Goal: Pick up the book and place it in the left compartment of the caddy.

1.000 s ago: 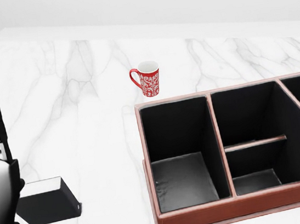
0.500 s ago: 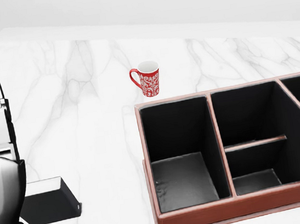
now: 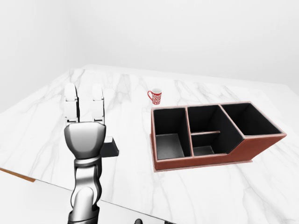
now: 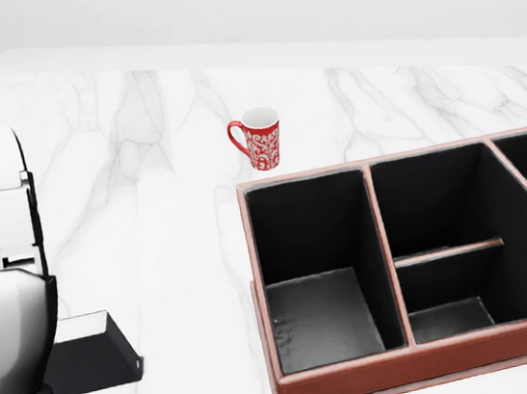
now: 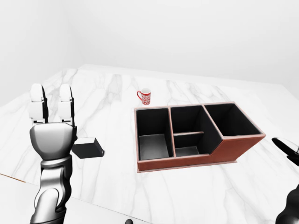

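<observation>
The left hand (image 3: 84,105) is raised at about 8 o'clock in the left-eye view, its fingers (image 3: 71,103) straight, spread and empty. Just past it, the dark book (image 5: 88,148) stands upright on the marble surface (image 3: 126,168), partly hidden. At 3 o'clock sits the brown caddy (image 3: 243,150), its left compartment (image 4: 317,268) bare. Farther off, at 12 o'clock, stands a red mug (image 4: 258,139). The right hand (image 5: 289,151) barely shows; its state cannot be told.

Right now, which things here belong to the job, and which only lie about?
For the job: book, caddy, its left compartment, left hand.
Lying about: red mug, marble table.
</observation>
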